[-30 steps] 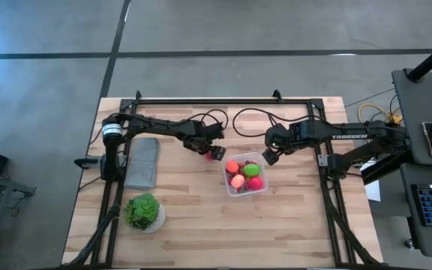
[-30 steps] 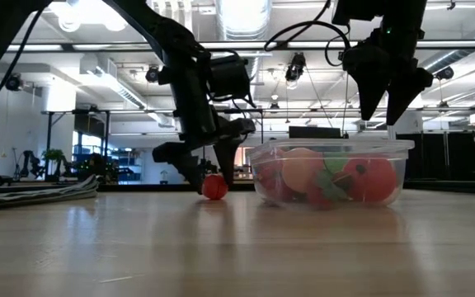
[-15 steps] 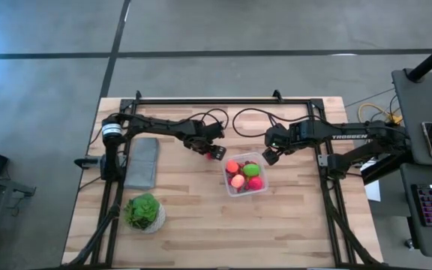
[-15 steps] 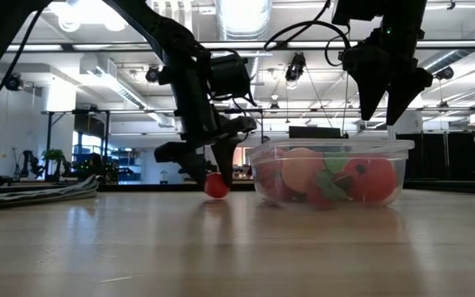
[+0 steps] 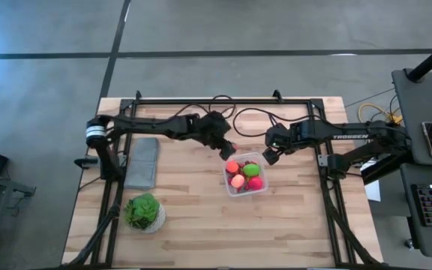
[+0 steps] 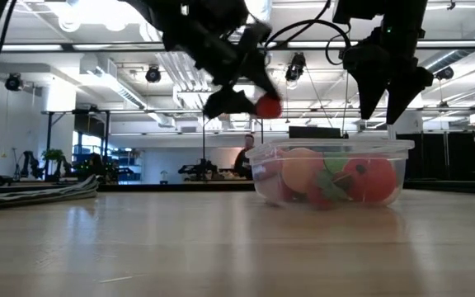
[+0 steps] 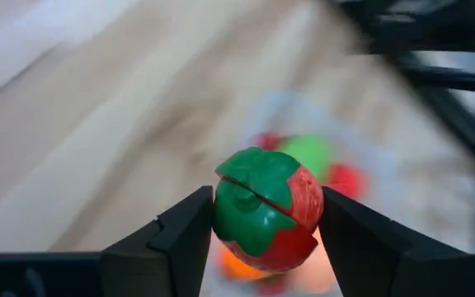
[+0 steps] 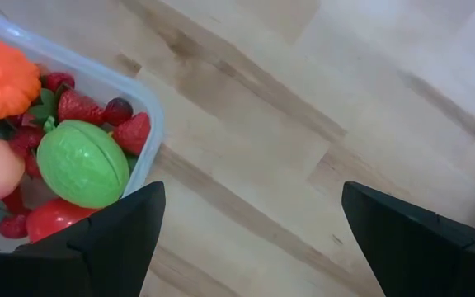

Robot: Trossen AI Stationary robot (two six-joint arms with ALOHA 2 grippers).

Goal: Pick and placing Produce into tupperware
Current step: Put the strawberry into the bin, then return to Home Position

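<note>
My left gripper hangs in the air just left of the clear tupperware, shut on a red toy tomato with a green top; the low view shows the tomato above the box's rim. The tupperware sits on the wooden table and contains orange, peach, green and red produce plus small red berries. My right gripper is open, hovering beside the box's far right corner, touching nothing. My left gripper pinches the toy tomato between its two fingers, one on each side, the green top facing the wrist camera. The fingers slant down toward the table's right. The tomato is lifted clear of the table, above the height of the box's rim.
A flat grey slab lies at the table's left side. A leafy green head in a white bowl stands near the left near corner. Black cables loop along the far edge. Bare wood stretches across the near half.
My left gripper has risen from the table with the tomato held between its fingers and swung right toward the tupperware. The tomato, which rested on the wood beside the box a second ago, now hangs clear above rim height. The right arm has kept still.
</note>
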